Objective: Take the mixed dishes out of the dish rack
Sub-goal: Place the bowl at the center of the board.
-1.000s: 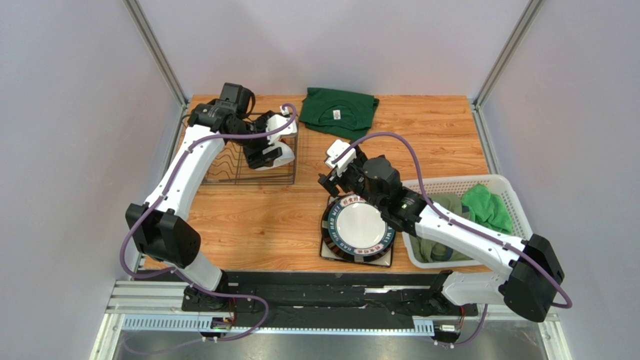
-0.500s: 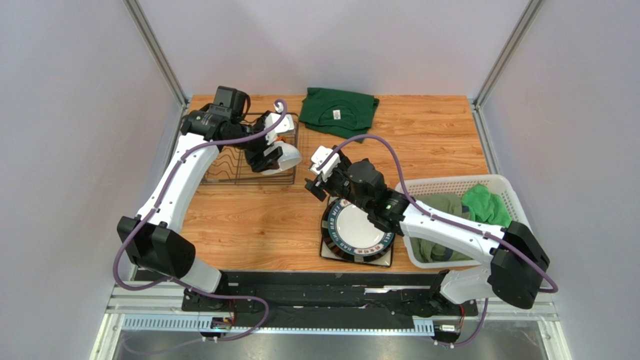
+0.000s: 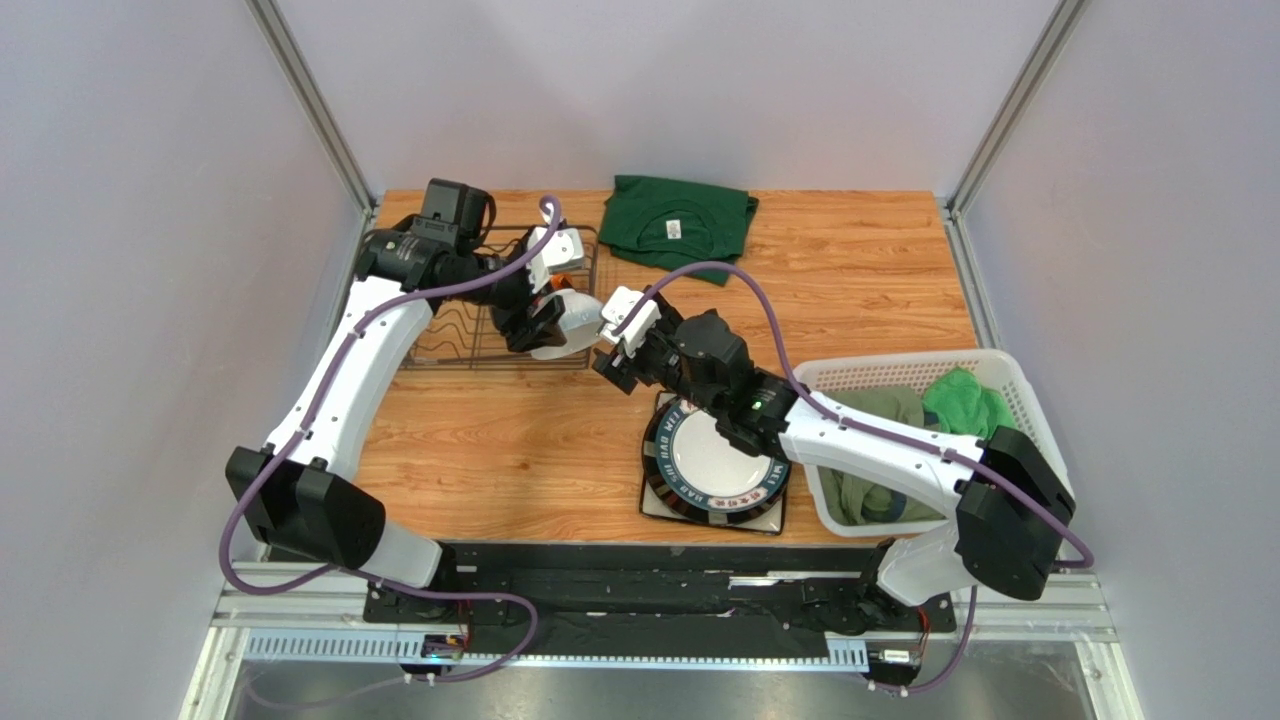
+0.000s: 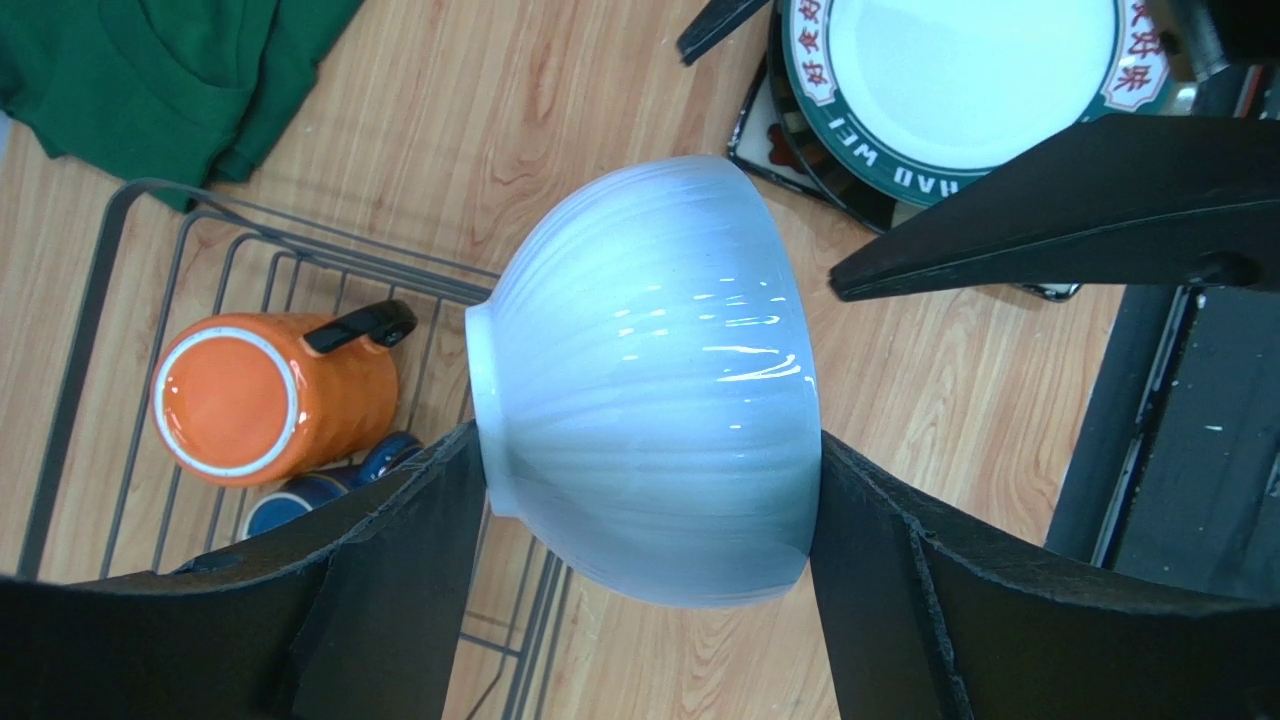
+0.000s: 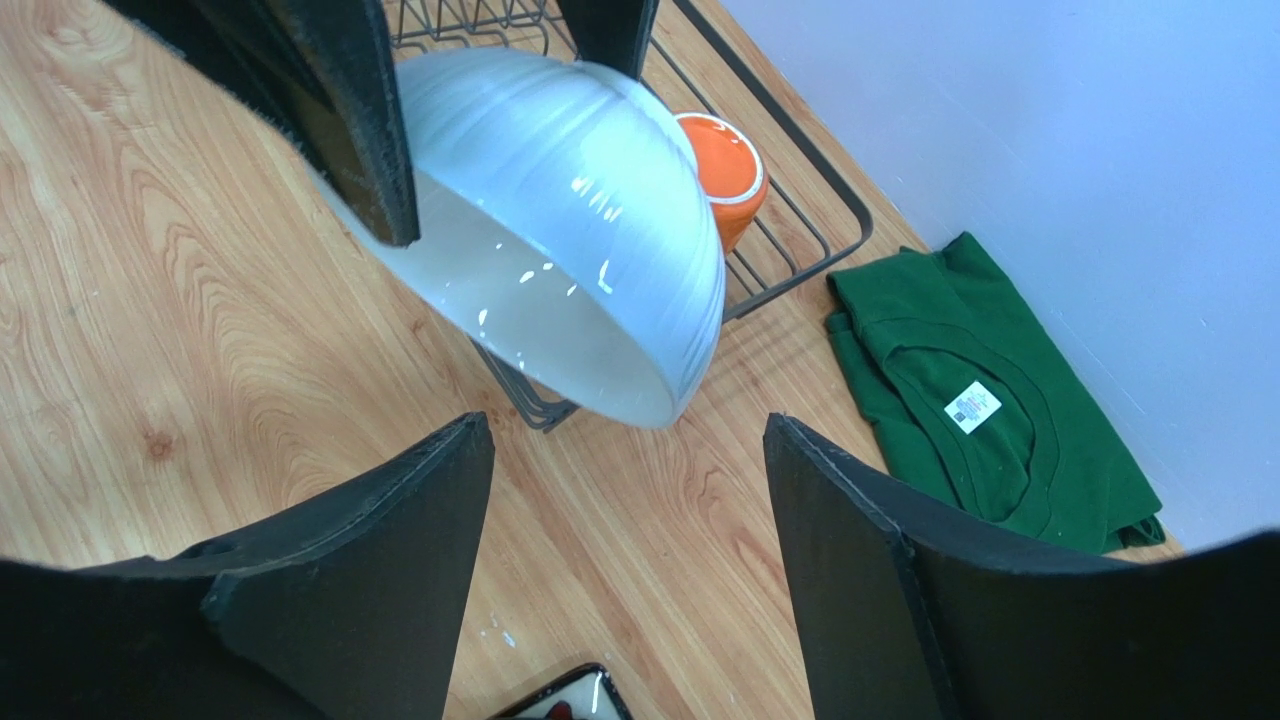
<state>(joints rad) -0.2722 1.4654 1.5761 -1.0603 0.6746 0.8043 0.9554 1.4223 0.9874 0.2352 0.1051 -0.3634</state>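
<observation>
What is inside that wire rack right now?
In the rack sit an orange mug and, next to it, a dark blue mug, mostly hidden. The white bowl held in front covers some of the rack.

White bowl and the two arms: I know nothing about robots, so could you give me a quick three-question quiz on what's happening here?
1. True or false: the left gripper is clamped on the small white bowl.
2. Which mug sits in the dish rack? A) orange mug B) green mug C) yellow mug
3. Fill in: the right gripper has its jaws ____.
Key: 1 true; 2 A; 3 open.
</observation>
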